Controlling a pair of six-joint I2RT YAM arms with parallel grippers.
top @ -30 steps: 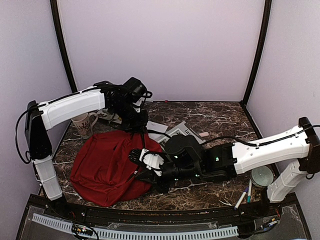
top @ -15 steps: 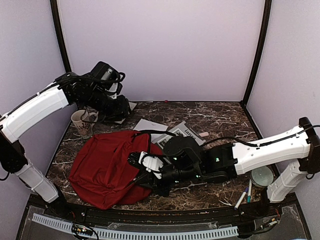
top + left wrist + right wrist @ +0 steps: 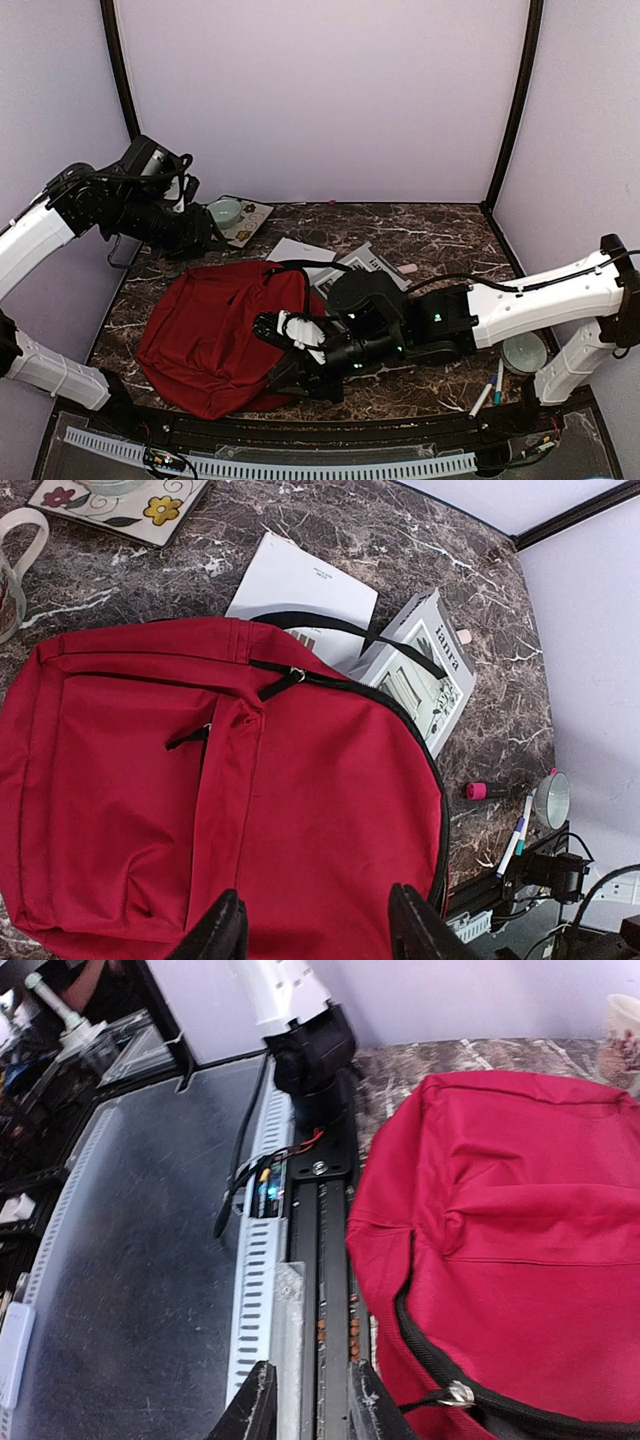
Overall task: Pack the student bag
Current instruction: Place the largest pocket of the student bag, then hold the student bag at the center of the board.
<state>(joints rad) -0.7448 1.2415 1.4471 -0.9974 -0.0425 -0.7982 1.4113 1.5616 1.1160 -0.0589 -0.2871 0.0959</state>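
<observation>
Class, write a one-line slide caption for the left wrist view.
Left gripper, open, above the red bag on a marble table; booklet and pens beyond.

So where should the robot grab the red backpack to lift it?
Probably the black strap at the student bag's far edge. The bag lies flat and floppy, so its fabric offers little to pinch, but the strap loops out over the white paper. Come down from above, with the fingers closing across the strap.

soft, even light is filling all views; the left wrist view is looking sharp; the right wrist view is looking slightly blurred; the student bag point(image 3: 210, 330) is casting faint shadows
</observation>
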